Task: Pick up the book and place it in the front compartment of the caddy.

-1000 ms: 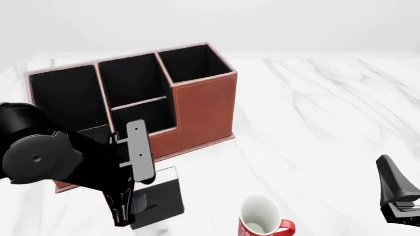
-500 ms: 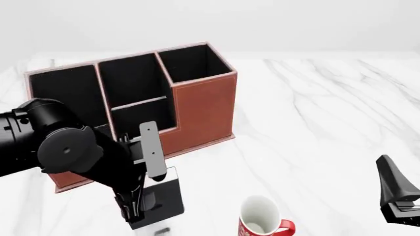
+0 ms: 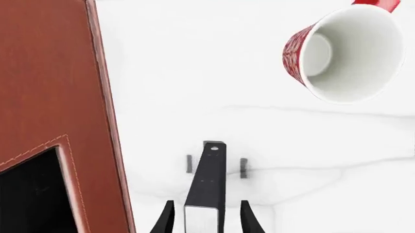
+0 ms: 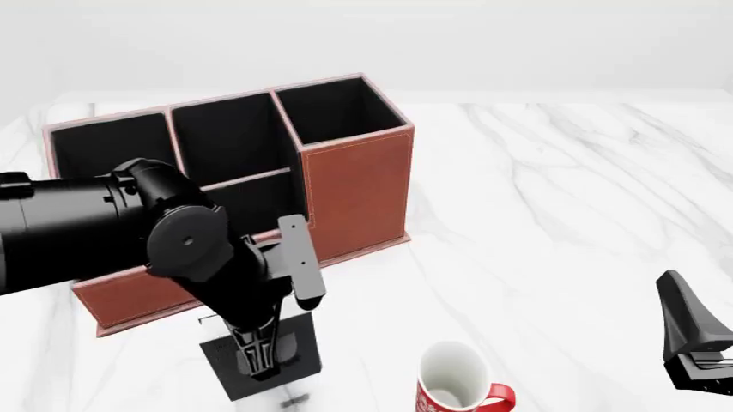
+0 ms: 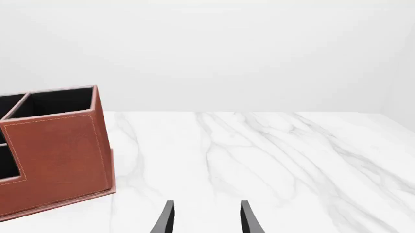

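Observation:
The thin black book (image 4: 301, 352) stands on its edge on the marble table, just in front of the reddish-brown caddy (image 4: 355, 184). My left gripper (image 4: 261, 369) points down over it, open. In the left wrist view the book (image 3: 206, 179) runs edge-on between the two fingers with a small gap on each side, white page edge nearest the camera. The front compartment (image 4: 261, 206), the small black cell behind the low divider, is partly hidden by my left arm. My right gripper (image 4: 693, 343) hangs open at the right edge, holding nothing.
A red-and-white mug (image 4: 452, 382) stands upright to the right of the book, close to the table's near edge. The caddy's outer wall (image 3: 52, 73) rises right beside my left gripper. White marble stretches from the caddy to my right gripper (image 5: 206, 216).
My left arm has swung right and toward the caddy, and its gripper has settled lower around the book. The book, mug and right arm have stayed put.

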Available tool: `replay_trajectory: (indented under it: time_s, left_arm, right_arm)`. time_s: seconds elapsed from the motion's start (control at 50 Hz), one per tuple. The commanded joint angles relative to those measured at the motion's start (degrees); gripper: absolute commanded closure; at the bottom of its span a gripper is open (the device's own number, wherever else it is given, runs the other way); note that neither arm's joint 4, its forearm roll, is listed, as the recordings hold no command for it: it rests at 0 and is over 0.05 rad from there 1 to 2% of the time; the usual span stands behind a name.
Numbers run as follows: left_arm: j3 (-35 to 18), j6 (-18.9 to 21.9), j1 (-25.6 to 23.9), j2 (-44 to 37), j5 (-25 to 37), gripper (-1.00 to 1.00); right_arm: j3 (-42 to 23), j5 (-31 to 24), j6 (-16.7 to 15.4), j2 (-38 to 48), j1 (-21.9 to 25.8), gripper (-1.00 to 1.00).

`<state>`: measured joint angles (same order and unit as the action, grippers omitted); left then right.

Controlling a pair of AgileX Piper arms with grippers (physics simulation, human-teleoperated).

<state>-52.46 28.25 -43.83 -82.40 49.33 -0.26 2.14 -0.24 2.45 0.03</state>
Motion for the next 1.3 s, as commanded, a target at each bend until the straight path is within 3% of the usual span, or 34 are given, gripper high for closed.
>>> replay_trajectory:
  time_s: [0.02,0.04,0.4,0.8,0.82,0.9,0.92,0.98,1.0,1.3]
  left_arm:
    - [-1.68,-0.26,0.0,-2.58,1.72,-1.0]
    - [-2.13,-0.07,0.6,-2.52,1.91,1.0]
    - [-5.67,2.62,2.45,-3.59,6.89,1.0]
    - [-10.62,10.42,7.37,-0.19,14.46,1.0]
    - [-12.43,15.0,11.47,2.28,16.88,1.0]
    - [-13.65,17.5,13.77,3.77,18.6,1.0]
    - [-13.21,21.28,17.34,5.84,19.2,1.0]
    - [-13.83,21.93,17.95,6.17,19.71,1.0]
    - [-14.03,26.06,22.07,8.26,20.5,1.0]
    - [-17.1,34.42,29.03,10.45,20.57,1.0]
  right_arm:
    - [0.03,-0.57,0.04,-0.63,0.01,-1.0]
    - [0.03,-0.55,0.04,-0.58,0.0,-1.0]
    - [0.03,-0.55,0.04,-0.59,-0.01,-1.0]
    - [0.03,-0.56,0.05,-0.61,-0.01,-1.0]
    - [0.03,-0.56,0.04,-0.61,-0.01,-1.0]
    - [0.03,-0.55,0.05,-0.59,-0.01,-1.0]
    - [0.03,-0.55,0.03,-0.58,0.0,-1.0]
    - [0.03,-0.56,0.05,-0.62,0.0,-1.0]
    - [0.03,-0.56,0.04,-0.61,0.0,-1.0]
    - [0.03,-0.55,0.04,-0.59,0.0,-1.0]
